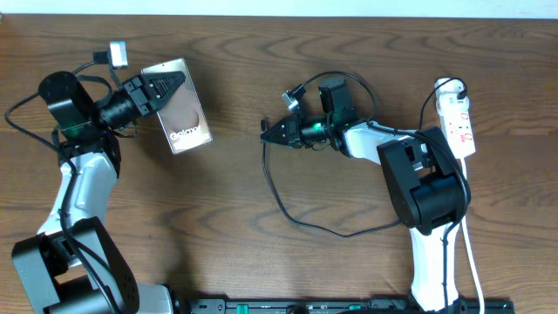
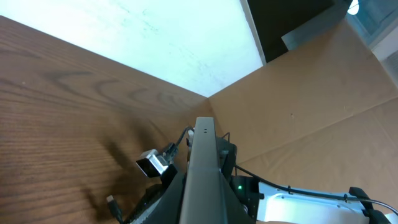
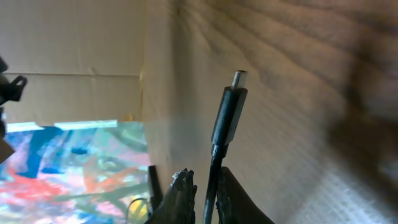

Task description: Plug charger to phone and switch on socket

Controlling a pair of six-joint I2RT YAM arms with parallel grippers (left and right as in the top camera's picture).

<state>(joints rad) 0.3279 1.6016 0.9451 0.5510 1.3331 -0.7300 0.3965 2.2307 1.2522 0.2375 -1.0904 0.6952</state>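
Charger tip juts from your right gripper, which pinches the cable near its end. Your left gripper clamps the phone at far left. You're not yet at mating, I judge: line tip with port, then go to the socket at far right.
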